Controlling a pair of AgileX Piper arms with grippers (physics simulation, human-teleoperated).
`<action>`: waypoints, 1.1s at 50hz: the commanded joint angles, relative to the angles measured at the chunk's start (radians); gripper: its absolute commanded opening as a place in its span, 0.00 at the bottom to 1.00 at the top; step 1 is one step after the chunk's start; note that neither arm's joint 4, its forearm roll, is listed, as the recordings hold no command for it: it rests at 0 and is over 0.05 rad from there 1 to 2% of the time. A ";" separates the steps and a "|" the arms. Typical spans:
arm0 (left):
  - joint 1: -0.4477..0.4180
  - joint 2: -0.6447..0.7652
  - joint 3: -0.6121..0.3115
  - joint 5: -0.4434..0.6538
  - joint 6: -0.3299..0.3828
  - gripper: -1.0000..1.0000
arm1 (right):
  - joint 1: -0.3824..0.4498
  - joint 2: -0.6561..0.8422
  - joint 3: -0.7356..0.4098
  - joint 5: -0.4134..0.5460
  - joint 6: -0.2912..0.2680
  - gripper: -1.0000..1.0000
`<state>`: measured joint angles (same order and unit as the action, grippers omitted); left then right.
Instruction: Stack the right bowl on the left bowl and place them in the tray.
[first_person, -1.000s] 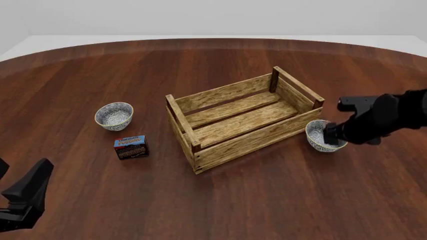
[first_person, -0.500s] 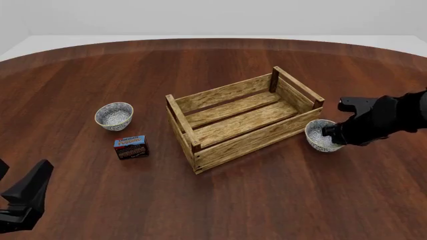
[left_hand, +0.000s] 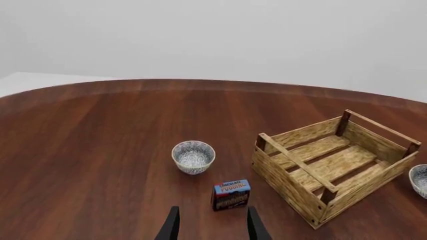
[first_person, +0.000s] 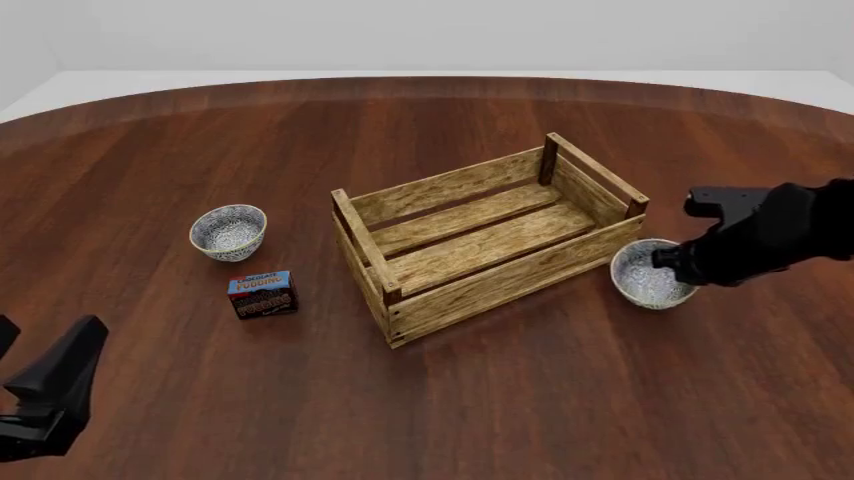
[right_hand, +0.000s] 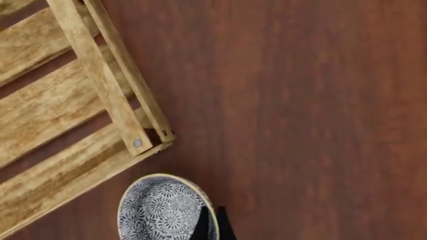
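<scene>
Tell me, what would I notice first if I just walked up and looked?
Probably the big wooden tray in the middle of the dark table. Next, the right gripper, its jaws pinching the rim of the right bowl beside the tray. Far across sit the left bowl and a small pudding box.

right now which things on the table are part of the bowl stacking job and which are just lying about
Part of the job:
right bowl, its rim pinched by the right gripper
left bowl, standing alone on the table
tray, nothing in it

Just lying about:
pudding box, in front of the left bowl
left gripper, open, holding nothing
</scene>
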<state>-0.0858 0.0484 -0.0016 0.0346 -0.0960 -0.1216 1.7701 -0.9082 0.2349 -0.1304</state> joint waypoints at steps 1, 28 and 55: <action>-0.002 0.198 0.002 -0.209 0.013 1.00 | -0.025 -0.161 0.089 -0.003 -0.001 0.00; -0.008 0.245 0.001 -0.255 0.011 1.00 | 0.035 -0.461 0.132 0.111 0.010 0.00; -0.009 0.223 0.001 -0.232 0.022 1.00 | 0.138 -0.702 0.030 0.285 0.032 0.00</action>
<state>-0.0906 0.2847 -0.0018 -0.2083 -0.0928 -0.0113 1.2197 -0.8954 0.5103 -0.1032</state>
